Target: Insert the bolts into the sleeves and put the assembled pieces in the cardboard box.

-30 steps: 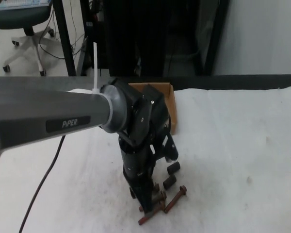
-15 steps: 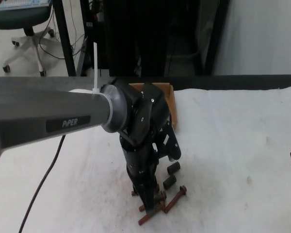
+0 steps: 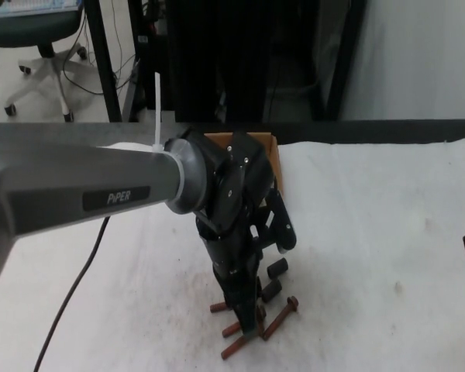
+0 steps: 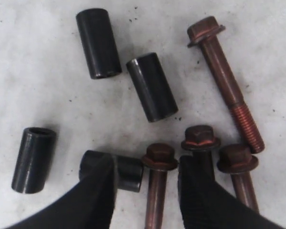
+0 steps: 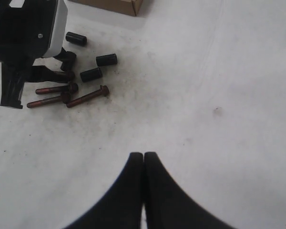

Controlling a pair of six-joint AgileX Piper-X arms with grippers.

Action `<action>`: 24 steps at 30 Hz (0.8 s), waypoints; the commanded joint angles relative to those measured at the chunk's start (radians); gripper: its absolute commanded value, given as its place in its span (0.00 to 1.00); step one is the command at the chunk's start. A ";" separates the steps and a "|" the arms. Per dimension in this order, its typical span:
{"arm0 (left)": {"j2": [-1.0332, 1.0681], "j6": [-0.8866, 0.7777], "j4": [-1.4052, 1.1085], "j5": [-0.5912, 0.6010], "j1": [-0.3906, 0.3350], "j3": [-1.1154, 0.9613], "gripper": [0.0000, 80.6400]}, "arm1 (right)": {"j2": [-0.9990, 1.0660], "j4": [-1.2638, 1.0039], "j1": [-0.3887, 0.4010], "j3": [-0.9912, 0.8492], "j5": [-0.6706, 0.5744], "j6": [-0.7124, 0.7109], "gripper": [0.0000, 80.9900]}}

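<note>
Several black sleeves and rusty bolts lie in a loose cluster on the white cloth. In the left wrist view, sleeves (image 4: 151,87) (image 4: 98,43) (image 4: 33,160) lie apart, and a fourth (image 4: 129,172) is partly behind one finger. My left gripper (image 4: 147,164) is open, low over the cluster, with one bolt (image 4: 157,191) lying between its fingers. Another bolt (image 4: 225,81) lies free beside them. The high view has that gripper (image 3: 246,310) pointing straight down onto the bolts (image 3: 281,316). My right gripper (image 5: 143,162) is shut and empty, over bare cloth well away from the parts (image 5: 88,95).
The cardboard box (image 3: 276,159) stands at the back, just behind the left arm's wrist; its corner (image 5: 119,5) is in the right wrist view too. The left arm's long grey link (image 3: 77,194) crosses the bench's left half. White cloth stretches bare to the right.
The left arm's wrist and gripper have shifted slightly right over the bolt cluster, uncovering a bolt on the left side. The right gripper's dark edge stays near the frame's right border.
</note>
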 commanded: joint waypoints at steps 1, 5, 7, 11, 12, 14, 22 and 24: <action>0.024 0.002 0.001 0.011 -0.004 0.000 0.49 | -0.007 -0.012 -0.004 0.000 -0.011 0.000 0.00; 0.052 0.002 0.078 0.011 -0.004 0.000 0.49 | -0.007 -0.012 -0.004 0.000 -0.011 0.000 0.00; 0.062 0.002 0.111 0.007 -0.004 0.000 0.49 | -0.007 -0.012 -0.004 0.000 -0.011 0.000 0.00; 0.063 0.002 0.117 0.003 -0.004 0.004 0.49 | -0.007 -0.013 -0.004 0.000 -0.011 0.000 0.00; 0.063 0.002 0.117 0.002 -0.004 0.004 0.49 | -0.007 -0.013 -0.004 0.000 -0.011 0.000 0.00; 0.061 0.011 0.124 0.002 -0.004 0.004 0.49 | -0.007 -0.013 -0.004 0.000 -0.011 0.000 0.00; 0.063 0.089 0.109 0.002 -0.004 0.004 0.49 | -0.007 -0.020 -0.004 0.000 -0.011 0.000 0.00; 0.069 0.089 0.097 0.002 0.000 0.004 0.48 | -0.007 -0.020 -0.004 0.000 -0.011 0.000 0.00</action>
